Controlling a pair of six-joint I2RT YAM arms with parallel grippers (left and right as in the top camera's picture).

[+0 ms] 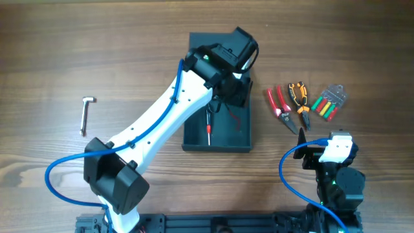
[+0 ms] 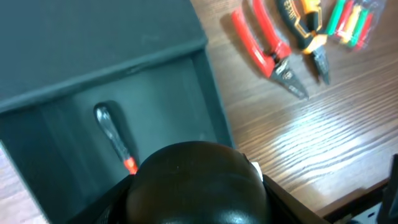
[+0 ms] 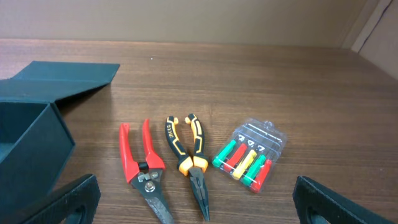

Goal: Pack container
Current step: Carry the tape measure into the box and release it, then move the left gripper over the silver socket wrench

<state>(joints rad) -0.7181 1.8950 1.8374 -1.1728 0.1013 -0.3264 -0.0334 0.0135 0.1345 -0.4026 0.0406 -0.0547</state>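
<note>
Left end effector hangs over the far part of the open container, pointing down into it; fingers part open, holding a dark rounded object seen in the left wrist view. Container sits mid-counter, lid folded back on the far side, with a red-and-black screwdriver lying inside on the floor. Right end effector is spread wide, nothing between the fingers, low over the counter near the right edge. In front of it are red pliers, yellow-black pliers and a clear pack of coloured bits, side by side just right of the container. An L-shaped hex key is far left, well apart.
</note>
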